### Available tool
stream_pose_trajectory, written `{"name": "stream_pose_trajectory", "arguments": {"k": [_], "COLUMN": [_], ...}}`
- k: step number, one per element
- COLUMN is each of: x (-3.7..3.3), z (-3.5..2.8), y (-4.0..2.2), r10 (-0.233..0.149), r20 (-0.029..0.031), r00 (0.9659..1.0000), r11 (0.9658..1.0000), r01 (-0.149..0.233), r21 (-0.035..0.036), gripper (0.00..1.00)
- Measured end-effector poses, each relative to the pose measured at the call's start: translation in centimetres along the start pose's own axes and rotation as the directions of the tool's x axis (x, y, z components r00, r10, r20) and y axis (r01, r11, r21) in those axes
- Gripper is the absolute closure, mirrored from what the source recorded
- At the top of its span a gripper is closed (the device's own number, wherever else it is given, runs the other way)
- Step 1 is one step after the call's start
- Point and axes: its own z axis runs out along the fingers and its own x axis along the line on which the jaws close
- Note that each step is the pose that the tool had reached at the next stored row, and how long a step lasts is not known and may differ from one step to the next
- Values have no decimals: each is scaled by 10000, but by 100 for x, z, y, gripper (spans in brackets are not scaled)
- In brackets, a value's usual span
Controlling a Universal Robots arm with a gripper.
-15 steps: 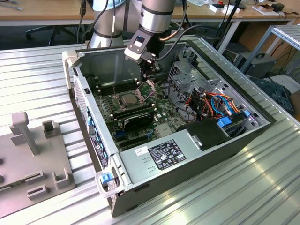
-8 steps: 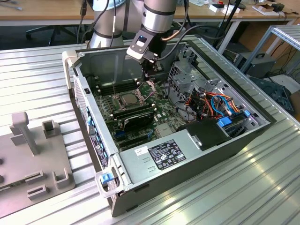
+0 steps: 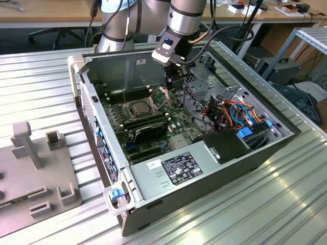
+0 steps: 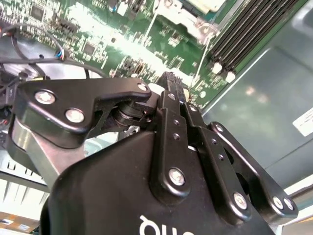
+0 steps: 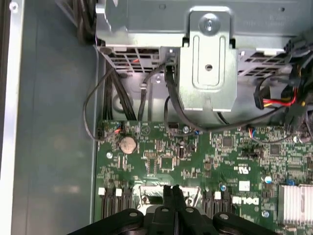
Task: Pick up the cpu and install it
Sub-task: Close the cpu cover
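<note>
jaws closed above mobo, cpu seated on it, labelled psu nearby.

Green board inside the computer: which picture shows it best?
The exterior view: the green board lies nearly whole inside the case. The first wrist view shows one end close up; the second wrist view, a strip beyond the gripper.

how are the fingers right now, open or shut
Shut: in both wrist views the fingers press together with no gap, nothing seen between them, over the motherboard.
</note>
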Motion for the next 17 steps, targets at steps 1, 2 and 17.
{"name": "stream_pose_trajectory", "arguments": {"k": [1, 2, 17], "x": [0, 0, -1], "z": [0, 0, 1], "y": [9, 10, 17], "r10": [0, 0, 1], "r20": [1, 2, 0], "r00": [10000, 10000, 10000], "r11": [10000, 10000, 10000], "r01": [0, 0, -1], "r21": [0, 0, 0], "gripper": [89, 89, 89]}}
